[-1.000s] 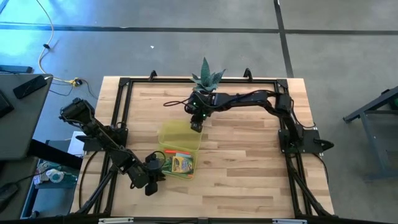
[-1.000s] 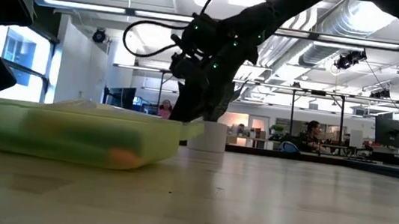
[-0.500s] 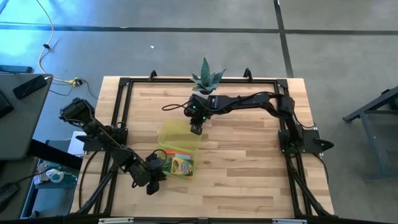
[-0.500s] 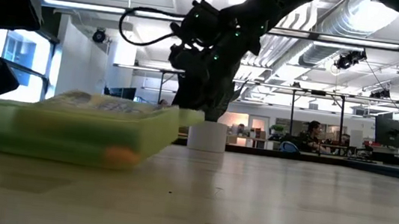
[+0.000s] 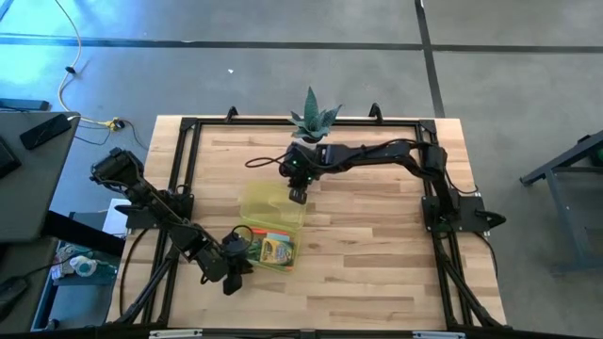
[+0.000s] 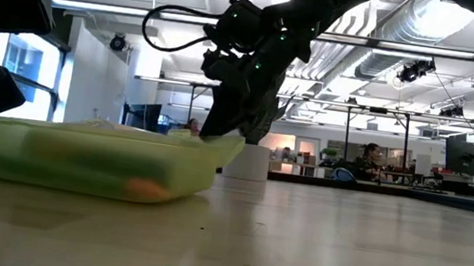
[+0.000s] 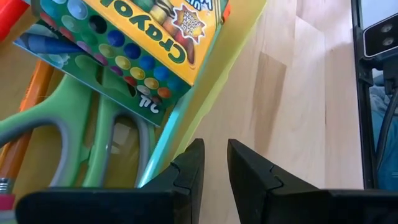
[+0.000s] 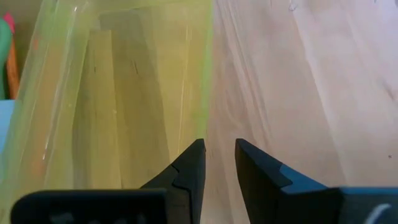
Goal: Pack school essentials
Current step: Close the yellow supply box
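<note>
Gripping the case's lid edge near the table's back middle, the right gripper could slip; the left gripper sits part open and empty by the front-left rim beside the crayon box.

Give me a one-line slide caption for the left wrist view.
Left gripper part open and empty beside the rim of the translucent yellow-green case holding a crayon box, green-handled scissors and orange pencil.

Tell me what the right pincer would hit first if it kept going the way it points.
Probably the lid of the case: the right pincer sits at that lid's edge, one finger over the plastic. Past the edge lies bare table. Depth is unclear.
</note>
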Robot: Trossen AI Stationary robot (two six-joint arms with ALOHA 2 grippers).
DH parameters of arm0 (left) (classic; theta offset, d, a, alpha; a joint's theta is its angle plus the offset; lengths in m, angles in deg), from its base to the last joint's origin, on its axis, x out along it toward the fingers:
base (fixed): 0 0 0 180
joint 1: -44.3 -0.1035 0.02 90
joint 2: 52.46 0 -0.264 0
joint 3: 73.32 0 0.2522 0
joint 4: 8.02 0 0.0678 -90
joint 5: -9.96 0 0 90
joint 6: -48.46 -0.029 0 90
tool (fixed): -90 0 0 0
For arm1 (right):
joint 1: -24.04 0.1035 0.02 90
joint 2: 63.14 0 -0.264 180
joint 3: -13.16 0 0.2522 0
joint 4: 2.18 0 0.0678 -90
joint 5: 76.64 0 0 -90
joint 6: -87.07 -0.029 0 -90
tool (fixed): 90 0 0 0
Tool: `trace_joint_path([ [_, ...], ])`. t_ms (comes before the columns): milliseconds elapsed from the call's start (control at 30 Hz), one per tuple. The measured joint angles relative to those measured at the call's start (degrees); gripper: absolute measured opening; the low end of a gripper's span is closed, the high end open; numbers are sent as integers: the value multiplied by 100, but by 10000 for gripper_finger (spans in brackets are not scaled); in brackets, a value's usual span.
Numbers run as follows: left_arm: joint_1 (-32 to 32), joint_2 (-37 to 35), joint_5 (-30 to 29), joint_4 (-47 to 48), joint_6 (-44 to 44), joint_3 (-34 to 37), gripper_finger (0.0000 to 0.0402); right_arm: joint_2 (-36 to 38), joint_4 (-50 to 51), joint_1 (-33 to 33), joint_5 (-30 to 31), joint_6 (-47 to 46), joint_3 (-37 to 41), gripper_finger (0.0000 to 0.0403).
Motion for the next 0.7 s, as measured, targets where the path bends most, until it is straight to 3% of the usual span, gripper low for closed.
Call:
trace_joint_path([
  [467, -138, 0, 2, -123, 280, 0, 62, 109, 47, 359, 872, 468, 0, 82],
  [700, -231, 0, -13, -179, 284, 0, 62, 365, 94, 419, 942, 448, 0, 82],
])
